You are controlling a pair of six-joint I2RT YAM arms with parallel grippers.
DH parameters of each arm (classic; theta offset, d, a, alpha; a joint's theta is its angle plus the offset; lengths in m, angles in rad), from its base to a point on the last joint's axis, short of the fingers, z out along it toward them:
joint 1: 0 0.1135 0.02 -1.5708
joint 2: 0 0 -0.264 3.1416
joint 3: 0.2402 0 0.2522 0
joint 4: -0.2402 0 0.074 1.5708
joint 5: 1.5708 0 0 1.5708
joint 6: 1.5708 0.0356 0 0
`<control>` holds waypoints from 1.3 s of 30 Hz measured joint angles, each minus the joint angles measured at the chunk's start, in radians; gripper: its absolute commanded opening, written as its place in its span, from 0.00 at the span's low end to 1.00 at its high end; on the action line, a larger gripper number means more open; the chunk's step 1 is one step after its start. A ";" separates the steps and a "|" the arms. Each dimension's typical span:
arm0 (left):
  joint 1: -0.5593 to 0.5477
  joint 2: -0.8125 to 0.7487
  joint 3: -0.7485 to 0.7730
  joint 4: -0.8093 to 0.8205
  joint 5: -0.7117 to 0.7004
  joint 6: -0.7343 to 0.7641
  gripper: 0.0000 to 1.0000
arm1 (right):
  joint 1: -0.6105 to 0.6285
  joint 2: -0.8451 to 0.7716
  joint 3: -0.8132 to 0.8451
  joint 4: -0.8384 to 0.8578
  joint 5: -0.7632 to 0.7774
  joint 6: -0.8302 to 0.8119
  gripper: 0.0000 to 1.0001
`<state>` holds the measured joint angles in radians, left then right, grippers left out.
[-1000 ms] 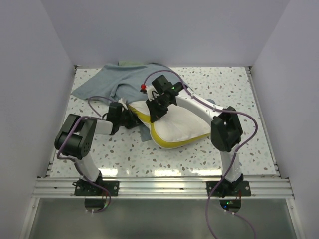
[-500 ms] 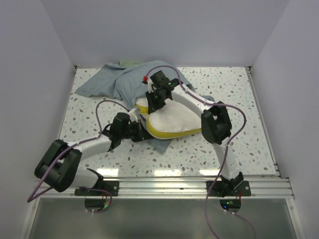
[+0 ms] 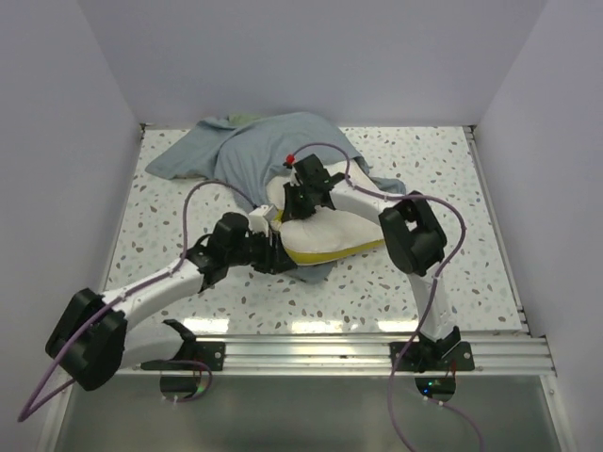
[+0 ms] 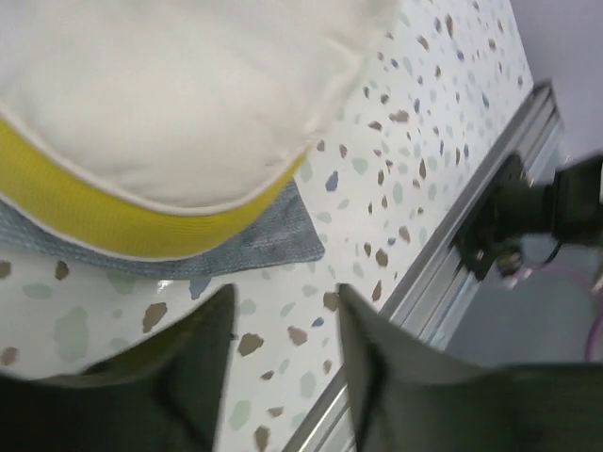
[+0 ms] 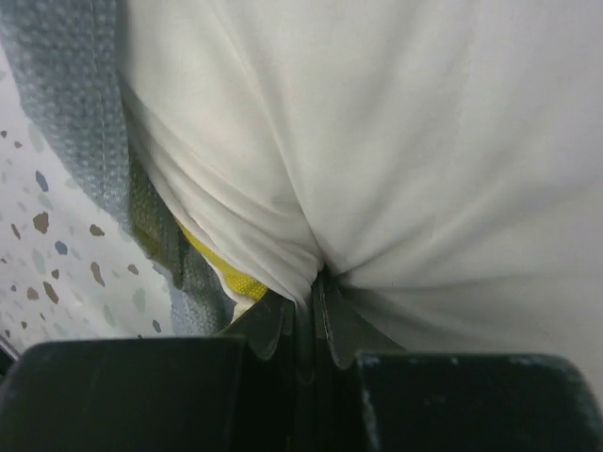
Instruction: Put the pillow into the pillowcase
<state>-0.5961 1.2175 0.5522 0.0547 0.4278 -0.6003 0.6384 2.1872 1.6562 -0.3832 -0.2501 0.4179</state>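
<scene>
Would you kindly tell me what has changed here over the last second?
The right end effector, shut on the pillow, moved down closer to the table. The left arm rose and moved across, bringing the open left end effector to the pillow's near edge. The pillowcase's far left part stayed put.

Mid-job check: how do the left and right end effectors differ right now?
The left end effector is open and empty; the right end effector is shut, pinching white cloth of the pillow. Left sits by the pillow's near yellow edge; right grips it farther back. Both are at the pillow.
</scene>
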 measured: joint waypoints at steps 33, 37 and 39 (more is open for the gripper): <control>0.102 0.505 0.586 -0.108 -0.163 0.660 0.72 | -0.230 -0.781 -0.500 -0.177 -0.286 -0.338 0.73; 0.091 0.555 0.635 -0.102 -0.169 0.659 0.54 | -0.350 -0.813 -0.512 -0.251 -0.216 -0.370 0.58; 0.079 0.576 0.659 -0.104 -0.167 0.656 0.25 | -0.426 -0.787 -0.550 -0.273 -0.189 -0.378 0.51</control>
<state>-0.5175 1.7931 1.2110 -0.0490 0.2604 0.0555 0.2123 1.3998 1.1057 -0.6563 -0.4389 0.0395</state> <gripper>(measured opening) 0.469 0.570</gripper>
